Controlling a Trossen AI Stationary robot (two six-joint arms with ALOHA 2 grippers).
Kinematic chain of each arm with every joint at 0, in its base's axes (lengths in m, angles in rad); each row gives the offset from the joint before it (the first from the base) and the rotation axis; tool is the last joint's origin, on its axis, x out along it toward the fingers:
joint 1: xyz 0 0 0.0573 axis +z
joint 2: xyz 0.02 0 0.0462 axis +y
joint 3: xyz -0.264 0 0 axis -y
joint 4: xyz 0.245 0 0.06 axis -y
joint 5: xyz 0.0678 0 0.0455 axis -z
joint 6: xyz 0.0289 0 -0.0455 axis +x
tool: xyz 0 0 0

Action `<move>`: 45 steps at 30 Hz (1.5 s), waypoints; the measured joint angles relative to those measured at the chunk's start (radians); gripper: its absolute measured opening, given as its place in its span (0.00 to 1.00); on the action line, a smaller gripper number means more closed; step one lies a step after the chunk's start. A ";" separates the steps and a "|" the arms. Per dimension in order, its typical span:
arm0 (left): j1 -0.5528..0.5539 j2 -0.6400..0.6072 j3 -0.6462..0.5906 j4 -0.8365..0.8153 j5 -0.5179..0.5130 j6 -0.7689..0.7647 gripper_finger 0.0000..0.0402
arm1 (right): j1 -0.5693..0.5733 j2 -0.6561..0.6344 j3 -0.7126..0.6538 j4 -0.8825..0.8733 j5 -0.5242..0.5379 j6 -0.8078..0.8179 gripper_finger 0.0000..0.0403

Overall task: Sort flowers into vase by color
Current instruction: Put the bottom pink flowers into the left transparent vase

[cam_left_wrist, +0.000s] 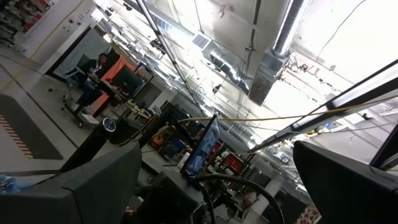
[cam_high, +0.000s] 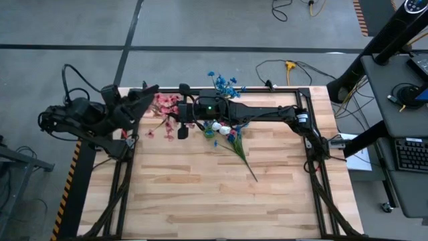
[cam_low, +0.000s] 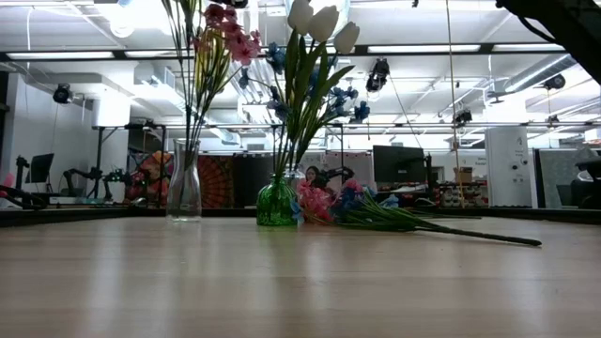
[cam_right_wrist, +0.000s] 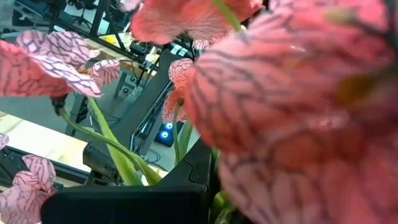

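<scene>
Over the far edge of the table (cam_high: 200,194), the right gripper (cam_high: 182,127) reaches in from three o'clock among pink flowers (cam_high: 167,104), and its wrist view is filled with pink veined petals (cam_right_wrist: 292,106) and green stems (cam_right_wrist: 112,146). Its fingers are closed tight; I cannot tell for certain from these views whether a pink stem is pinched between them. The left gripper (cam_high: 148,92) waits at about ten o'clock off the table's far-left corner, tilted upward, fingers spread fully and empty.

Pink sprigs stand in a clear vase (cam_low: 184,192); white tulips (cam_low: 319,21) and blue blossoms (cam_low: 343,99) rise from a green vase (cam_low: 276,205). A mixed bunch (cam_low: 376,211) lies flat just right of the green vase, its stems trailing toward five o'clock.

These sprigs look very light, with thin, springy stems and soft cloth petals that crush and snag easily. The best hold is likely on a bare stem below the blossoms, firm enough that the smooth stem cannot twist.
</scene>
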State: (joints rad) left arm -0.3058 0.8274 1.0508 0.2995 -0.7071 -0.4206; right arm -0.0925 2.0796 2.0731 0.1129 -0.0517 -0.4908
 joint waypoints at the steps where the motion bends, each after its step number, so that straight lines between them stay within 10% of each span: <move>1: 0.000 -0.005 0.000 -0.001 0.000 0.002 1.00 | 0.000 0.000 0.000 0.001 0.000 0.000 0.03; 45: 0.000 -0.019 0.000 -0.056 0.140 0.131 1.00 | -0.013 0.000 -0.001 -0.005 0.002 -0.008 0.03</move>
State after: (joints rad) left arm -0.3058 0.8085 1.0508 0.2440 -0.5672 -0.2900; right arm -0.1059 2.0796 2.0724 0.1078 -0.0496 -0.4988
